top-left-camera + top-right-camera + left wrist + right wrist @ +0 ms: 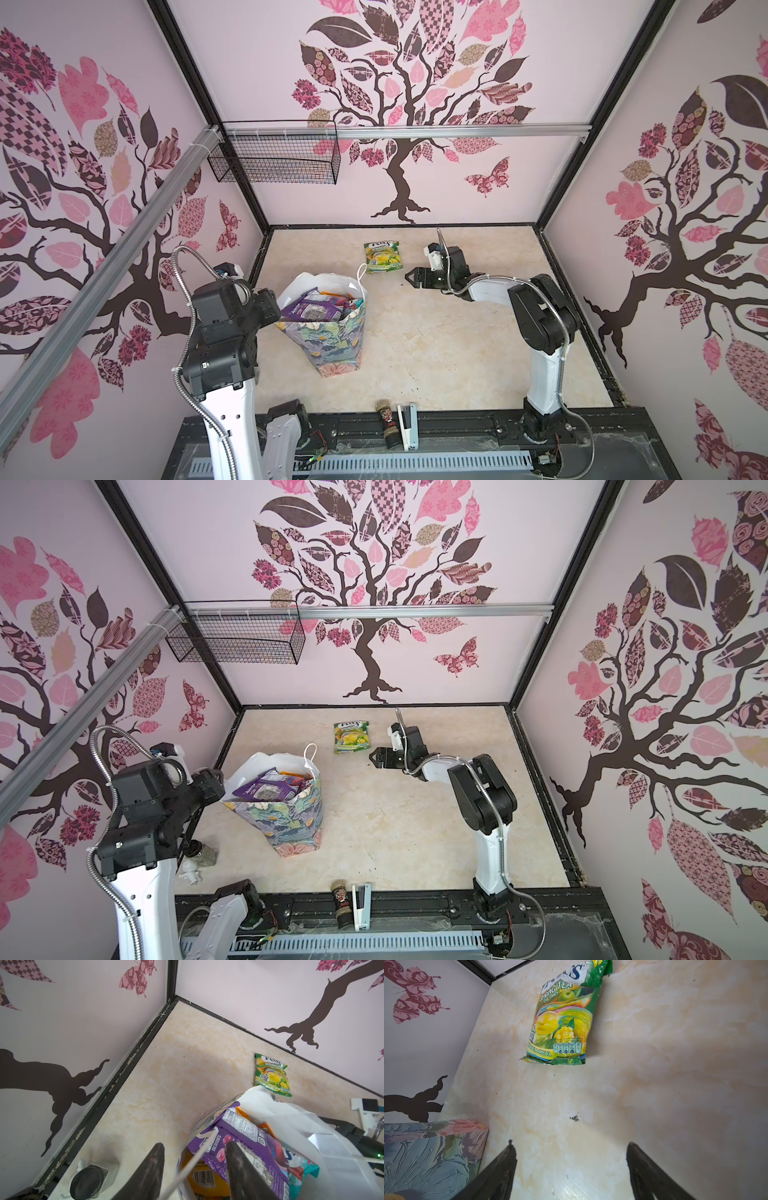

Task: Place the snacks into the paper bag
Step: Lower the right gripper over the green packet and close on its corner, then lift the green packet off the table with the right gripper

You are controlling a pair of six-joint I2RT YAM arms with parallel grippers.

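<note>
The paper bag (332,336) (291,825) stands left of centre, floral outside, white inside (291,1118). Several snacks fill it: a purple packet (309,309) (245,1136) on top, a teal packet (301,1169) and an orange one (203,1176) beneath. My left gripper (194,1146) is open astride the bag's near rim. One finger lies over the purple packet, the other hangs outside, and the white cord handle (195,1159) runs between them. A green-yellow packet (381,257) (350,737) (564,1022) lies flat behind the bag. My right gripper (409,277) (571,1147) hovers open and empty just right of it.
A dark spice jar (388,424) and a white stapler (407,426) lie at the front edge. A glass jar (87,1182) (203,854) and a small white figure (192,870) sit by the left wall. A black wire basket (274,162) hangs on the back rail.
</note>
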